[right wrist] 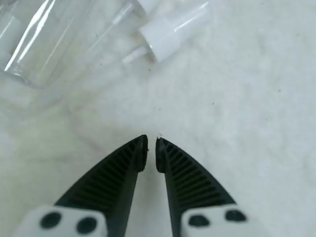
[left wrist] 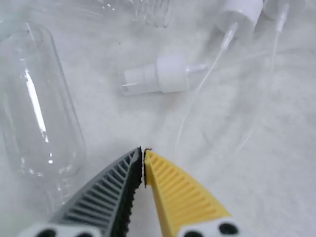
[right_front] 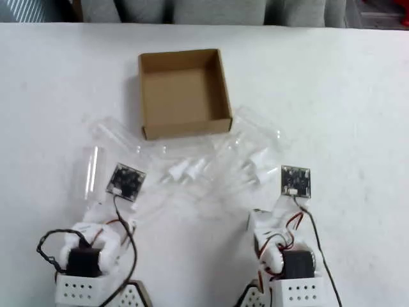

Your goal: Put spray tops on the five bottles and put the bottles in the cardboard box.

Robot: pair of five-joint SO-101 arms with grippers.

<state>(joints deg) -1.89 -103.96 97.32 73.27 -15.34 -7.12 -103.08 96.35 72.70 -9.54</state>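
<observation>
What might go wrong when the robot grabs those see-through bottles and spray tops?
1. The clear bottle is round and lies on its side, so a small nudge may send it rolling away.
2. The spray top lies close to another top's thin tube. Lifting one might drag or bend the other.

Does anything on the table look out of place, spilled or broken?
Nothing looks broken or spilled. The bottles lie on their sides, scattered near the box, with spray tops loose among them; the box is empty.
</observation>
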